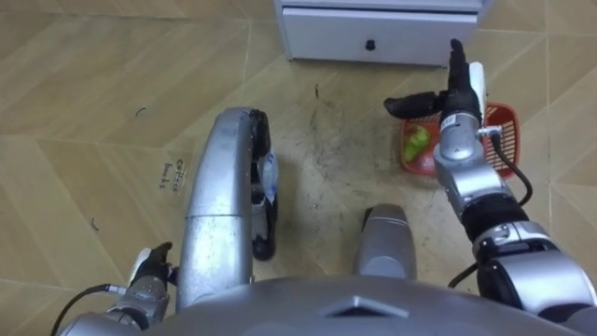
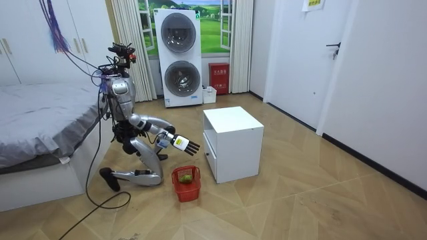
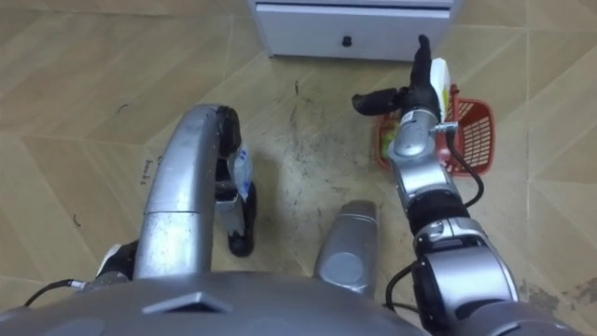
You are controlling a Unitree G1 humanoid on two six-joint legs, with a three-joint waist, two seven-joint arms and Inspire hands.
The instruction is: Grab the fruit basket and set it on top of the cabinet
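Robot knelt by white cabinet (image 1: 373, 28), right hand (image 1: 456, 97) spread open above red fruit basket (image 1: 509, 131) holding green fruit (image 1: 417, 140), perhaps a pear; left hand (image 1: 149, 268) low

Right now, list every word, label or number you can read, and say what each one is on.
The floor scribble: handwritten, too blurred to read.
The wall sign: too small to read.
The red box: print too small to read.
The fruit basket: no text visible.
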